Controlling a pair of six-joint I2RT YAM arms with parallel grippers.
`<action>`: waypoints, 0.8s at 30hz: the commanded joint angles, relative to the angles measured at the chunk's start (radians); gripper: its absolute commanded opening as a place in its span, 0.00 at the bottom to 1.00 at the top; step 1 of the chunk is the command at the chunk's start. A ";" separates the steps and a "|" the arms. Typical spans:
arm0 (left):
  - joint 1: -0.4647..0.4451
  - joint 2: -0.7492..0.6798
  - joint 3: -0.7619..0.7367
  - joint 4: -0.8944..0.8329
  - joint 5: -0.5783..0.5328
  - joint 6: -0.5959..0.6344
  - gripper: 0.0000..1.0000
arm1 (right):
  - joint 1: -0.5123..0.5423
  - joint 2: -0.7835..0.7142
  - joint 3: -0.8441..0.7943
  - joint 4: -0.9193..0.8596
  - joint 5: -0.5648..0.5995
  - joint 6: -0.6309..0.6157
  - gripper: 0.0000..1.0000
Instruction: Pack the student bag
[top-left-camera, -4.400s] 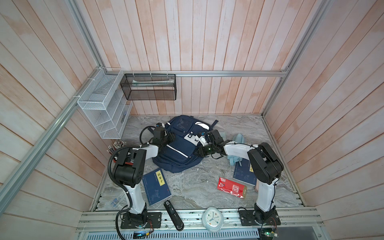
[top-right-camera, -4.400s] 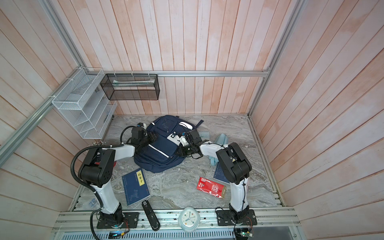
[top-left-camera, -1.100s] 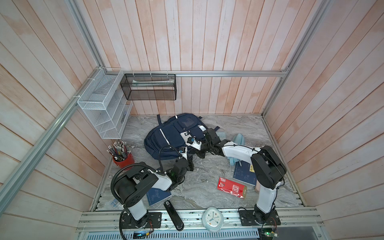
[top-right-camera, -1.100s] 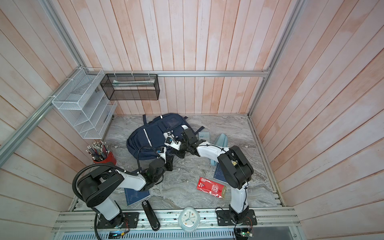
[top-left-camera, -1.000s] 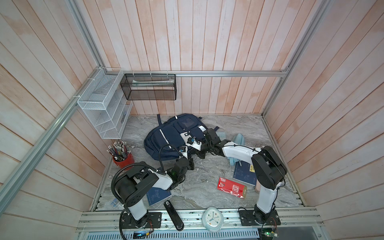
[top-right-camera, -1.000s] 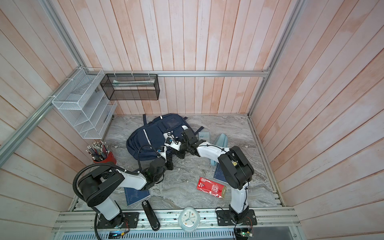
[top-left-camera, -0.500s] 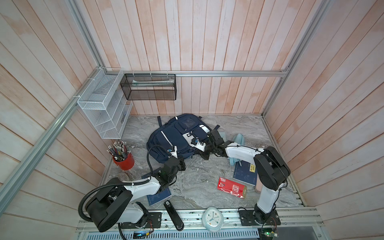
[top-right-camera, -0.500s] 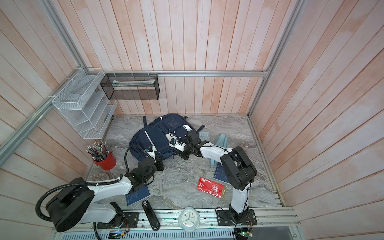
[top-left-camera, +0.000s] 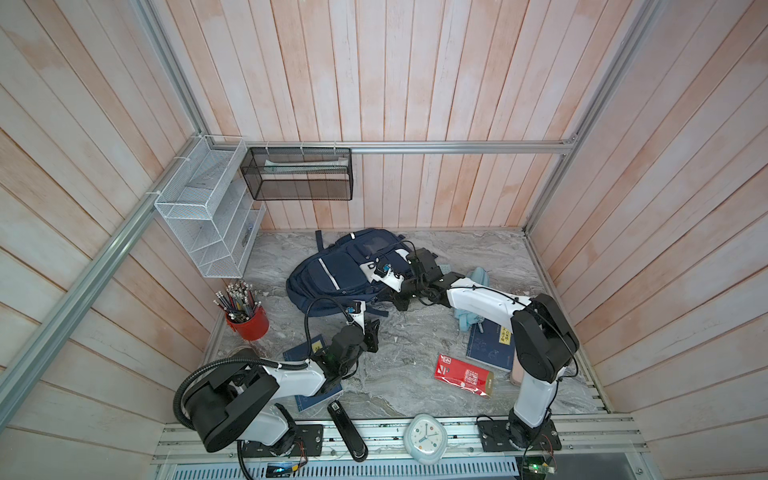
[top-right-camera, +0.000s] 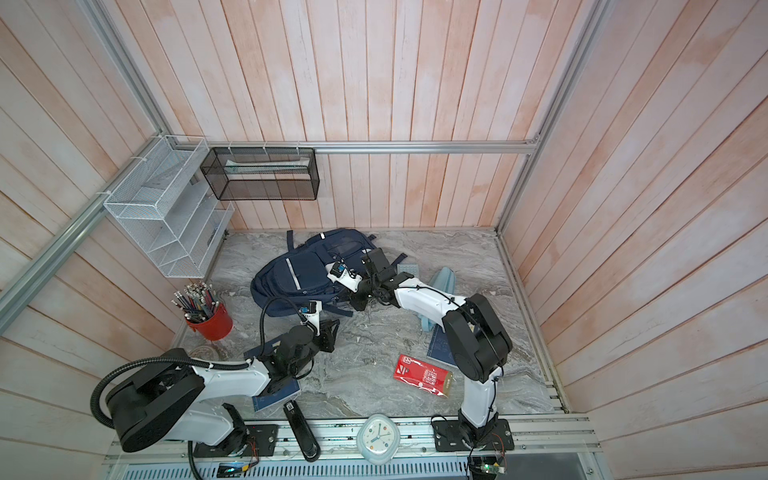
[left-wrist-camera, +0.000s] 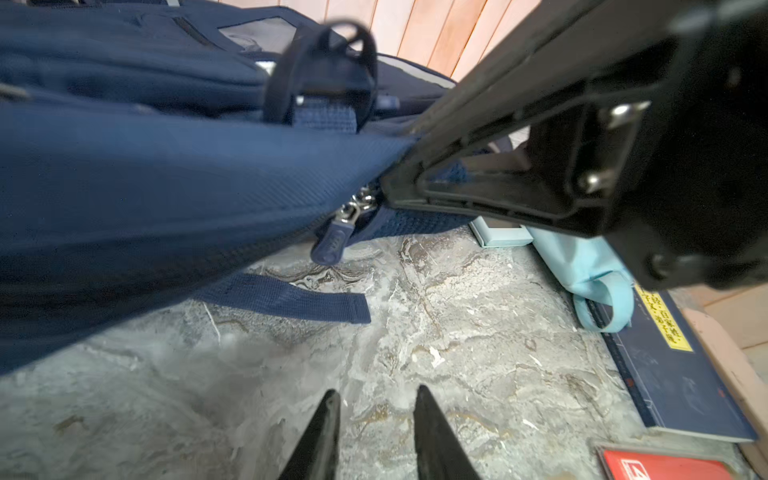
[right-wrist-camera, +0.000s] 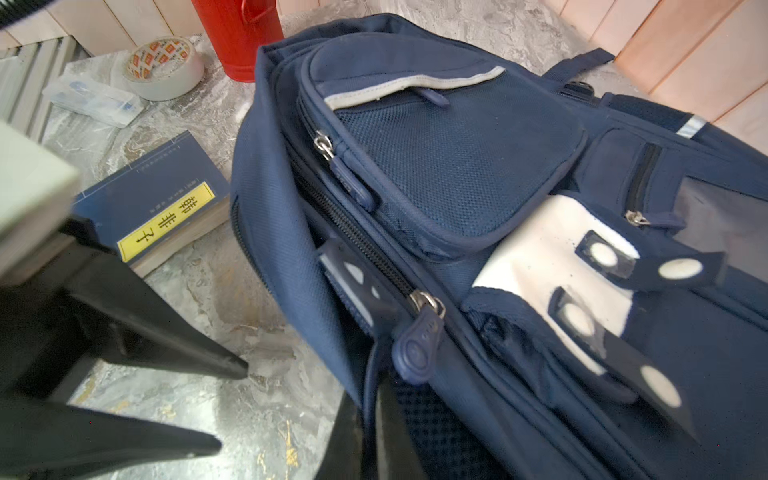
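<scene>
Navy student bag (top-left-camera: 336, 270) lies flat on the marble worktop (top-left-camera: 415, 345), centre of frame toward the back wall in both top views (top-right-camera: 303, 272), white flap pocket (right-wrist-camera: 540, 257) facing up. At the bag's lower right edge the right pincer (top-left-camera: 401, 303) is closed tight on a fold of navy fabric beside the main zip. Right wrist view: fabric runs down between the black fingers (right-wrist-camera: 349, 440) at bottom centre, zip pull (right-wrist-camera: 417, 345) hanging just above. Below the bag in the top views, the left pincer (top-left-camera: 372, 332) is near the lower rim but apart from it, over bare worktop. Left wrist view: fingertips (left-wrist-camera: 330, 405) a narrow gap apart at bottom centre, nothing between them. Bag fills the upper left, with a loose strap (left-wrist-camera: 291, 299) on the marble between bag and pincer. Blue book (top-left-camera: 311, 400) under the left arm, lower left. Red packet (top-left-camera: 463, 376) lower right. Light-blue pouch (top-left-camera: 477, 276) partly beneath the right arm.
</scene>
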 joint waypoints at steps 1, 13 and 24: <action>-0.001 0.036 0.029 0.088 -0.069 0.033 0.38 | 0.022 -0.011 0.031 0.009 -0.059 0.031 0.00; 0.051 0.138 0.113 0.122 -0.087 0.053 0.31 | 0.030 -0.023 -0.019 0.018 -0.091 0.038 0.00; 0.106 -0.064 0.030 -0.089 -0.015 -0.012 0.00 | -0.007 -0.005 -0.062 0.035 -0.041 0.045 0.00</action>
